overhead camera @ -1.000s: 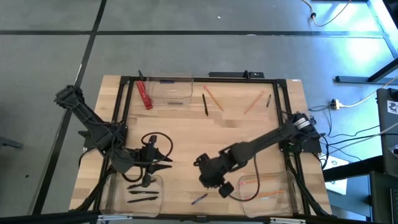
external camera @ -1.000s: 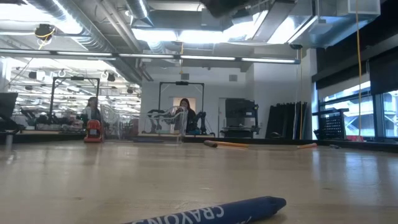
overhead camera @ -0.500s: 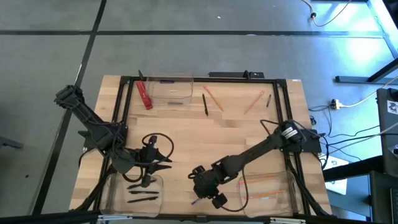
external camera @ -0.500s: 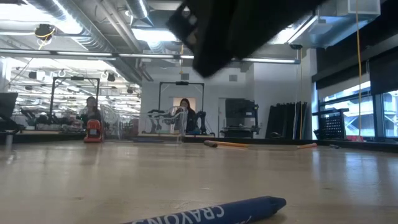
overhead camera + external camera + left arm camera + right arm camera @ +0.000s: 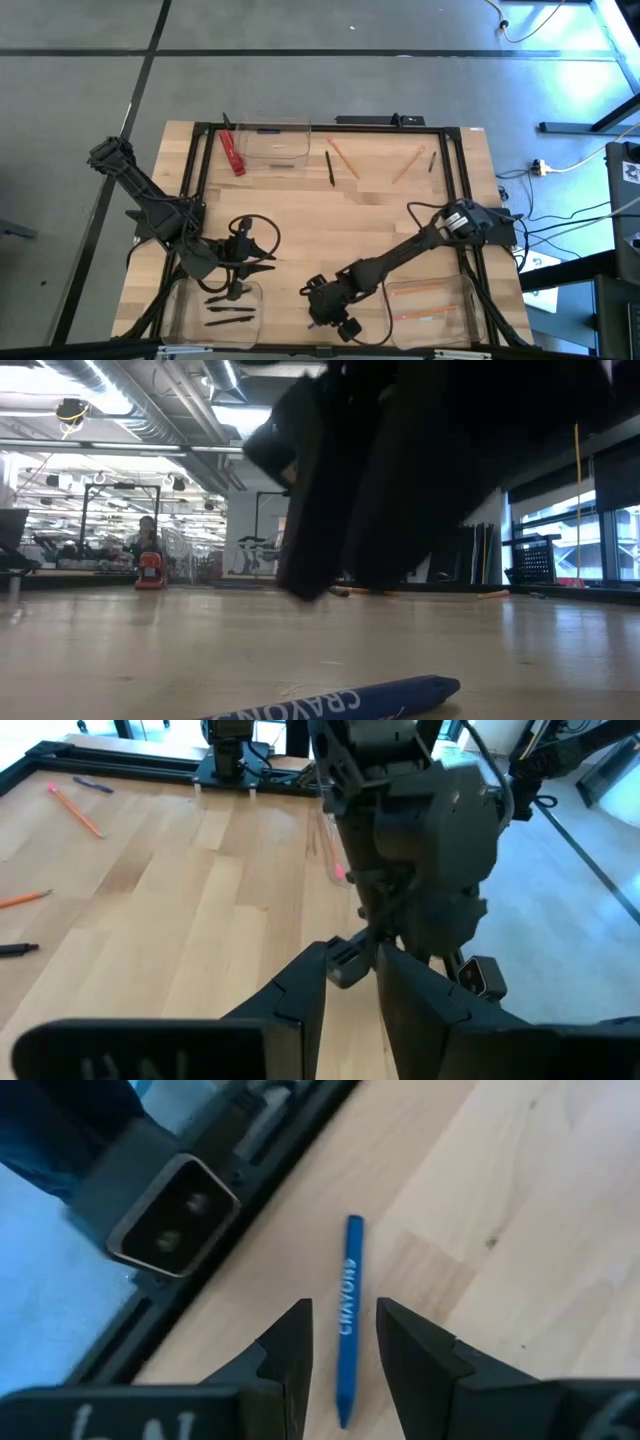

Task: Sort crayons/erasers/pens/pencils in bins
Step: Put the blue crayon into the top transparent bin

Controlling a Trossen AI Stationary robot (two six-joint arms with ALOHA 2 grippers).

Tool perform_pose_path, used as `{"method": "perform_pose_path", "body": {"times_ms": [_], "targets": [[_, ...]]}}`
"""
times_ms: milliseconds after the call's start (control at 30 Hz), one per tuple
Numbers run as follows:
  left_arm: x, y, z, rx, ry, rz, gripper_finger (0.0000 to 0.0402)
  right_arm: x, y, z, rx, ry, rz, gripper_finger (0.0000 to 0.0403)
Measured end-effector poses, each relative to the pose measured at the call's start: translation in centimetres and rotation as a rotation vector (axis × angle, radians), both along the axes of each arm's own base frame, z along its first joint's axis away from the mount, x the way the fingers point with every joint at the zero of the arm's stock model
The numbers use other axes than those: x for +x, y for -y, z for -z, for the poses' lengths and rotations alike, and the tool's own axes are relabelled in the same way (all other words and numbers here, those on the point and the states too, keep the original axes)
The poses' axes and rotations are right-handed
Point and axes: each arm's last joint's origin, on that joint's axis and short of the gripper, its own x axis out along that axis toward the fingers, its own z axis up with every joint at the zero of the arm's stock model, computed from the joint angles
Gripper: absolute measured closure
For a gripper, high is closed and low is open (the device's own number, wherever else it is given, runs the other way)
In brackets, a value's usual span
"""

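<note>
At the lower centre of the high view, the right gripper (image 5: 322, 312) hangs over a blue crayon (image 5: 347, 1315) and hides it there. The right wrist view shows the crayon, lettered CRAYONS, lying on bare wood between parted fingers (image 5: 290, 1348), untouched. The left gripper (image 5: 236, 285), slightly parted and empty, waits at lower left above a bin (image 5: 180, 310) of pens (image 5: 228, 320).

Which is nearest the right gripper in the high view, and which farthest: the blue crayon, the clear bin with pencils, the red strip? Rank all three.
From the right gripper:
1. Blue crayon, directly beneath it at the table's near edge.
2. Bin with pencils, near right corner.
3. Red strip, far left.
</note>
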Motion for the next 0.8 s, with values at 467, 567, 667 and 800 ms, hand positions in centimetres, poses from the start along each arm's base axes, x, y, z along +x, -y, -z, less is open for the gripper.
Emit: {"method": "perform_pose_path", "body": {"times_ms": [467, 567, 667, 800], "targets": [[0.0, 0.0, 0.0, 0.001, 0.001, 0.0, 0.0317, -0.5, -0.6, 2.2, -0.123, 0.027, -0.035, 0.0288], [0.0, 0.0, 0.0, 0.001, 0.0, 0.0, 0.0317, -0.6, -0.5, 2.4, -0.138, 0.029, -0.026, 0.0288], [0.0, 0.0, 0.0, 0.001, 0.0, 0.0, 0.0317, -0.8, -0.5, 2.7, -0.14, 0.024, -0.023, 0.0288], [0.0, 0.0, 0.0, 0.002, 0.001, -0.002, 0.0317, -1.0, -0.3, 3.0, -0.13, 0.009, 0.002, 0.0288]]}}
